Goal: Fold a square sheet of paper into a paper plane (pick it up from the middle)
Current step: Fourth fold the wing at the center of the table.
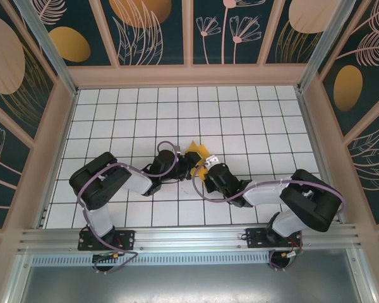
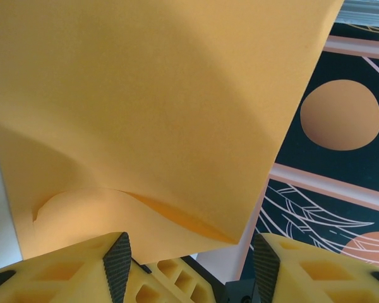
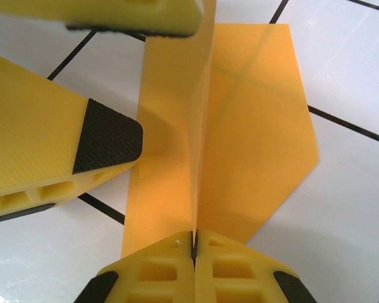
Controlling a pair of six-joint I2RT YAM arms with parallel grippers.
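right gripper (image 3: 194,238): jaws fully closed, pinching the near edge of the sheet of paper (image 3: 252,132) right at its crease; the fingertips meet with just the paper between them
left gripper (image 2: 191,247): jaws about half open, clamping nothing; in the right wrist view its two fingers (image 3: 107,136) sit to the left of the raised flap, with the black pad close to the flap, contact can't be confirmed
paper state: partly folded; one part lies flat on the white gridded table (image 1: 240,113), its outer edge coming to a blunt point; a second part stands upright from a crease that runs away from the right gripper's tips
left wrist view: the orange-yellow sheet stands close in front of the camera like a wall; its lower edge curls up just above the left pad and dips down between the two pads (image 2: 118,265)
paper position: roughly mid table, slightly right of centre, just far of where the two grippers meet; a small yellow tip shows past them in the top view (image 1: 200,150)
both arms reach inward from the near edge, left from the left, right from the right, their wrists almost touching
dark panel with an orange oval (image 2: 340,115) visible behind the sheet
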